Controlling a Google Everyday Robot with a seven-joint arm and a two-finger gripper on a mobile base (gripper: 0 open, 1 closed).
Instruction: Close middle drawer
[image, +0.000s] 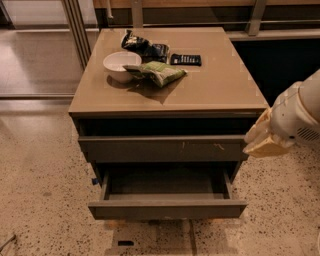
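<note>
The middle drawer (167, 208) is pulled out at the cabinet's lower front, with a plain dark grey-brown front and a dark, empty box interior (165, 181). Above it, a same-size front with small white scuff marks (160, 148) sits slightly out from the cabinet. My gripper (261, 142), pale yellow on a white arm, hovers at the cabinet's right front corner. It is level with the scuffed front, and above and to the right of the middle drawer.
On the tan cabinet top (220, 90) are a white bowl (121, 66), a green snack bag (157, 73), a dark snack bag (145, 47) and a black flat object (186, 59). Speckled floor (45, 200) surrounds the cabinet. A railing runs behind.
</note>
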